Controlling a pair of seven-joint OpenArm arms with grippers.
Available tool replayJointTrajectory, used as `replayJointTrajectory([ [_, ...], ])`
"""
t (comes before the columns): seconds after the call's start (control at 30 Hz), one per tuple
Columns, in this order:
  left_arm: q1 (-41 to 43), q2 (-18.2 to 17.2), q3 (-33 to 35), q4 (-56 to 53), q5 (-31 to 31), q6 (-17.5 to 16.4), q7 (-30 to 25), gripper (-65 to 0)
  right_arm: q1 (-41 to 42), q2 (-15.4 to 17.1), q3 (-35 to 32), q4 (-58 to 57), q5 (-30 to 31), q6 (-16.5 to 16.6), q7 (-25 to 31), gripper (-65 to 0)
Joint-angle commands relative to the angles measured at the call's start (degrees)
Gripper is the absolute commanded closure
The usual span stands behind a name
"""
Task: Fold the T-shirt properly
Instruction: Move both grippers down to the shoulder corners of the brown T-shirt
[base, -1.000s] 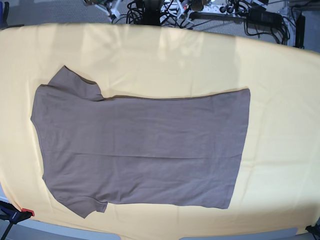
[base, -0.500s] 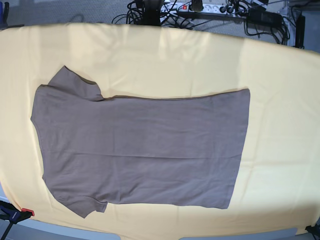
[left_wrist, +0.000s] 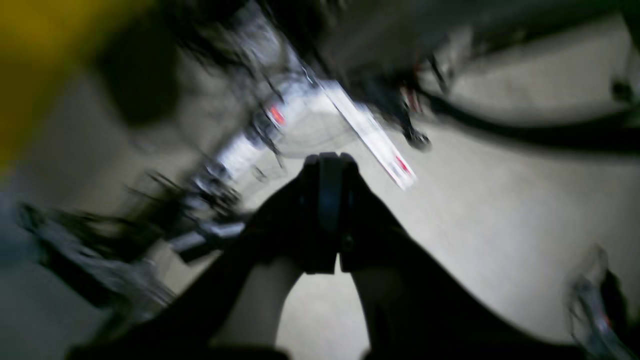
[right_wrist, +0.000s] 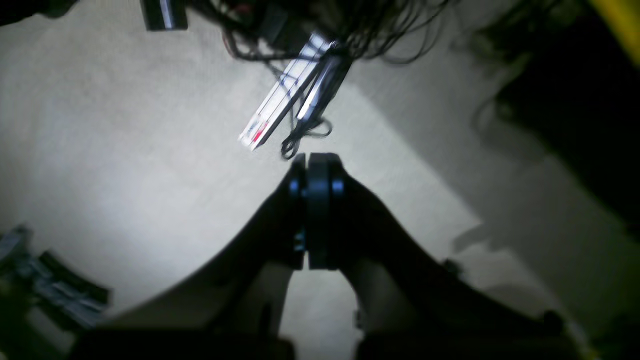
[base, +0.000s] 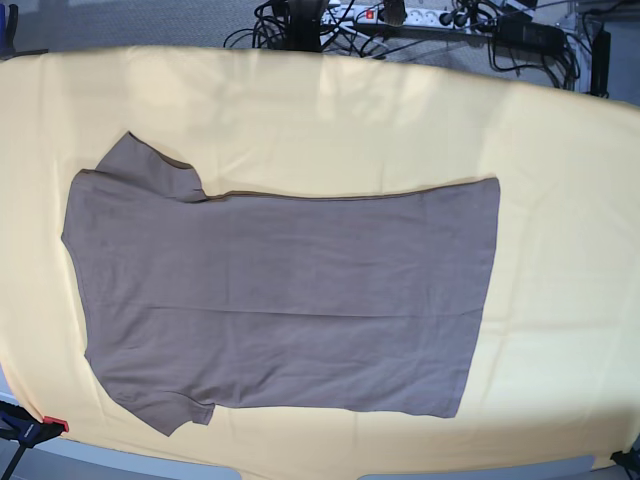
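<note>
- The pale yellow cloth (base: 560, 180) covered the whole table, well away from both my pincers, which hung out past its edge over the grey floor (right_wrist: 125, 125); it served, I judged, as a plain bed for the folding.
- The T-shirt (base: 280, 300) lay flat and unfolded on that cloth, neck end and sleeves toward my right arm's side, hem toward my left's, neither pincer near it. Nothing of the fold looked begun.
- A white power strip (right_wrist: 280, 107) and tangled cables lay on the floor beyond my right pincer (right_wrist: 316, 162).
- My right pincer was pressed together, empty.
- My left pincer (left_wrist: 328, 162) was likewise pressed together on nothing, its view blurred.
</note>
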Motion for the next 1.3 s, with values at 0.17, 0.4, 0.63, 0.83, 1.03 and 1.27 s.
replayJointTrajectory([
  [0.17,2.21,-0.87,-11.78,13.55,-1.18,-1.79,-1.88,0.0,-0.76,0.33,9.27,9.27,2.84,-3.76,1.09,0.0],
  [0.4,-1.05,-0.94,-23.28,16.9,-4.39,-7.72,-2.99,0.0,2.21,0.35,20.37,14.86,3.28,-0.68,2.49,0.0],
  [0.63,-11.34,-4.55,-25.94,16.9,-3.56,-12.7,-3.21,0.0,14.86,4.04,23.02,14.86,6.34,5.53,4.31,0.0],
  [0.83,-20.22,-9.51,-25.94,11.69,-0.24,-16.65,-7.87,0.0,23.52,8.22,19.04,14.86,6.43,5.99,4.61,0.0],
  [1.03,-30.08,-15.65,-25.68,-2.54,2.75,-30.4,-22.29,-0.3,31.23,9.73,11.47,6.56,5.79,7.21,4.74,-3.7],
  [1.27,-41.27,-21.59,-20.5,-12.44,3.23,-33.99,-25.51,-28.6,33.29,9.7,10.14,1.27,5.84,7.13,4.74,-28.9],
])
